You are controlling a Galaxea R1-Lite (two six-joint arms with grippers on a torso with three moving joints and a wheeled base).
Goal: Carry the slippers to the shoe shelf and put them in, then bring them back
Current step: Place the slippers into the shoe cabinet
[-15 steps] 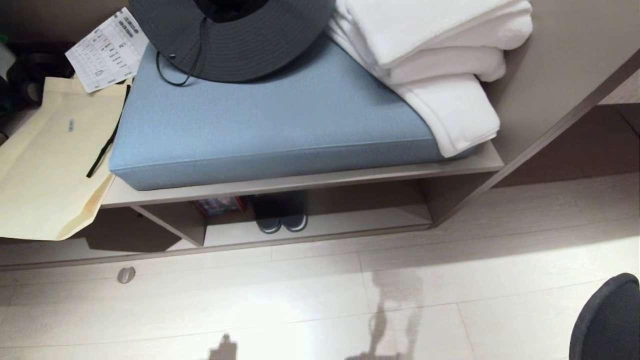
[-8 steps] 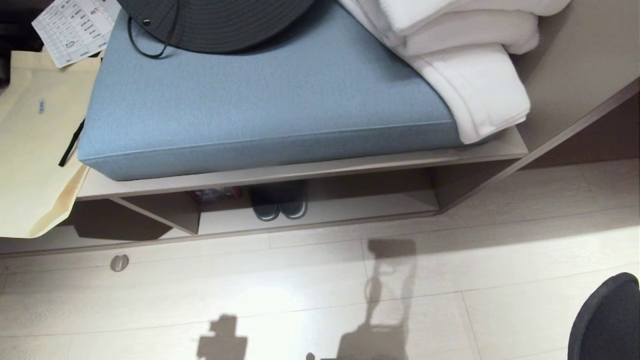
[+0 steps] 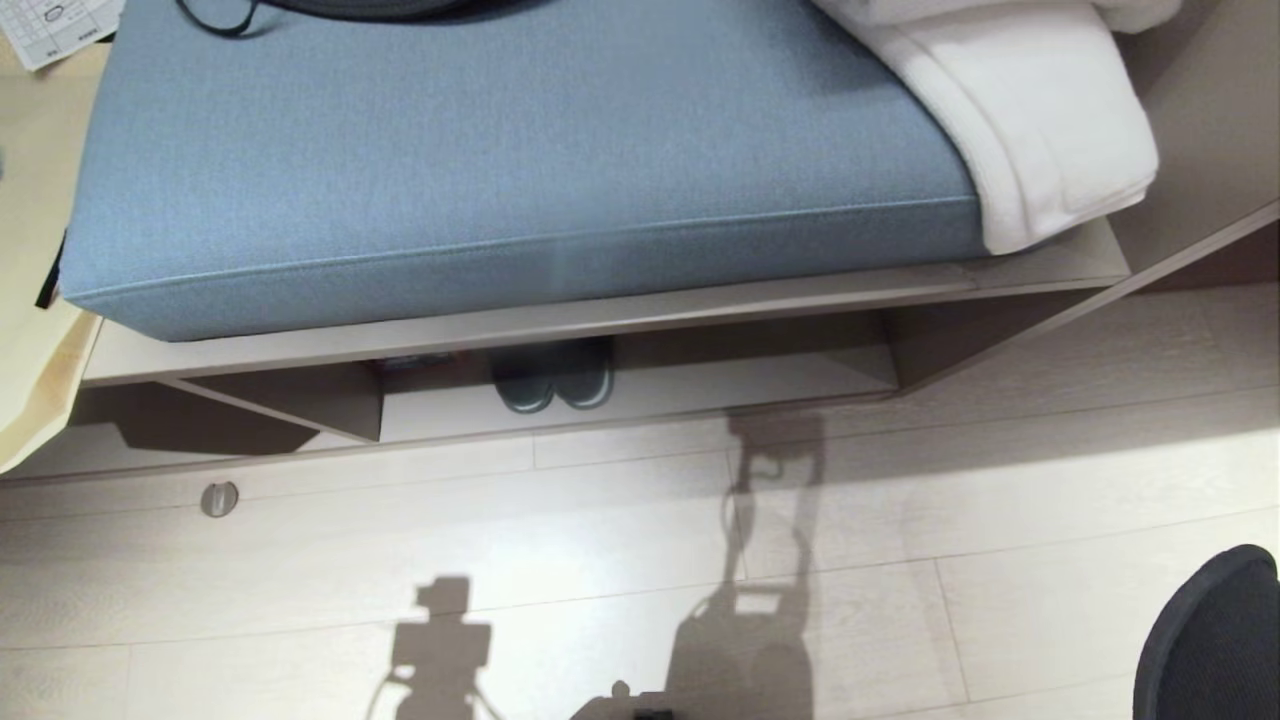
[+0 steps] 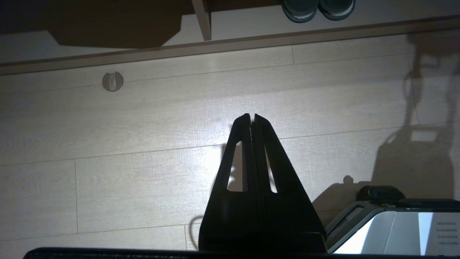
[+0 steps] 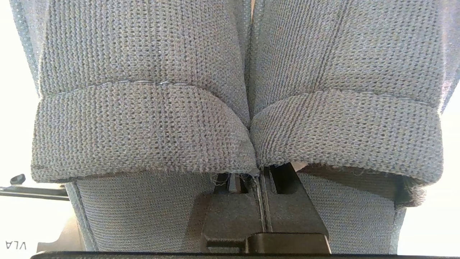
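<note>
Under the blue cushion (image 3: 500, 150), in the head view, the shoe shelf (image 3: 700, 395) is seen as a low open cubby with a pale bottom board and an upright divider (image 3: 330, 400). A chunky dark pair of shoes (image 3: 555, 385) with pale sole edges is parked on the board, just right of the divider, toes outward. A folded white towel (image 3: 1050, 110) is draped over the cushion's right end. A small round floor fitting (image 3: 219, 498) is set in the pale plank floor (image 3: 1000, 500) in front of the shelf. Neither arm is caught in this view; only shadows are thrown on the floor.

Left wrist view: the left gripper (image 4: 251, 117) is held over bare floor, well apart from the shelf, with its jaws pressed together and nothing between them. The same dark pair (image 4: 318, 9) and the divider (image 4: 203, 18) are seen at the far edge, and a corner of the robot base (image 4: 395, 223) beside the gripper.

Right wrist view: the frame is filled by the slippers (image 5: 143, 136), grey knit, side by side, one wide strap each. The right gripper (image 5: 259, 180) is clamped at their meeting inner edges. The fingertips are buried under the straps, so the exact bite is probably on both slippers, but that is not fully confirmed.
</note>
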